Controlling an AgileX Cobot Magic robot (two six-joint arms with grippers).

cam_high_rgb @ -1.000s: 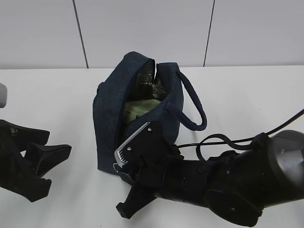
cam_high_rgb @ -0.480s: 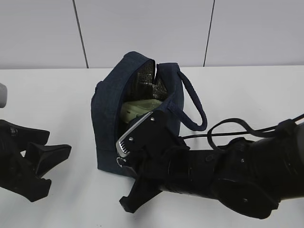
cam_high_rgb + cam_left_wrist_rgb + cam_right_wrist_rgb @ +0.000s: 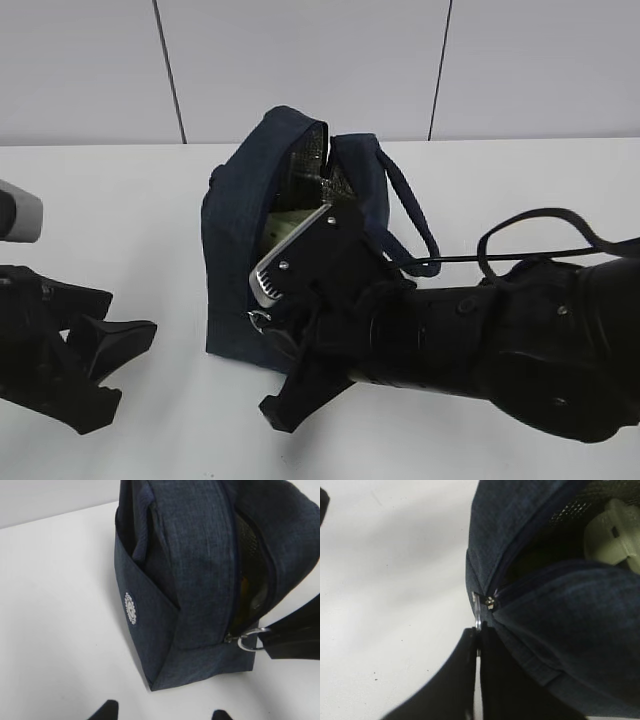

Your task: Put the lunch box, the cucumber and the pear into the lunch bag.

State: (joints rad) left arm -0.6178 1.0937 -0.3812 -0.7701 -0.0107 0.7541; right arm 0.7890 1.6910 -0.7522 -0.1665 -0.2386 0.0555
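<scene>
The white table (image 3: 120, 220) fills the scene, with a pale panelled wall (image 3: 300, 60) behind it. On the table, near the middle, the lunch bag (image 3: 235, 260) stands upright, dark navy, its zipper parted down the front so that the silvery lining (image 3: 305, 160) shows at the top of the opening; its looped strap handle (image 3: 410, 215) hangs off the right side. The right arm (image 3: 480, 345), black and bulky, reaches in from the lower right and covers the lower front of the bag in the exterior view. The right gripper (image 3: 479, 645) has its jaws pressed together on the silver ring pull (image 3: 477, 611) at the bottom end of the zipper, the thin metal edge pinched between the two dark fingers in the right wrist view; the left wrist view shows the same ring (image 3: 248, 639) at the bag's lower corner with a dark finger against it. The left gripper (image 3: 95, 350) sits well apart from the bag at the lower left, jaws spread partway and holding nothing. Inside the bag, the lunch box (image 3: 612, 530) shows its pale sage-green lid and clip through the gap, seen also in the exterior view (image 3: 290, 225) just above the right gripper. Something yellowish shows dimly behind the mesh lining in the left wrist view, too dark to name; the cucumber and the pear cannot be made out. A small white round emblem (image 3: 130, 608) marks the bag's side panel
</scene>
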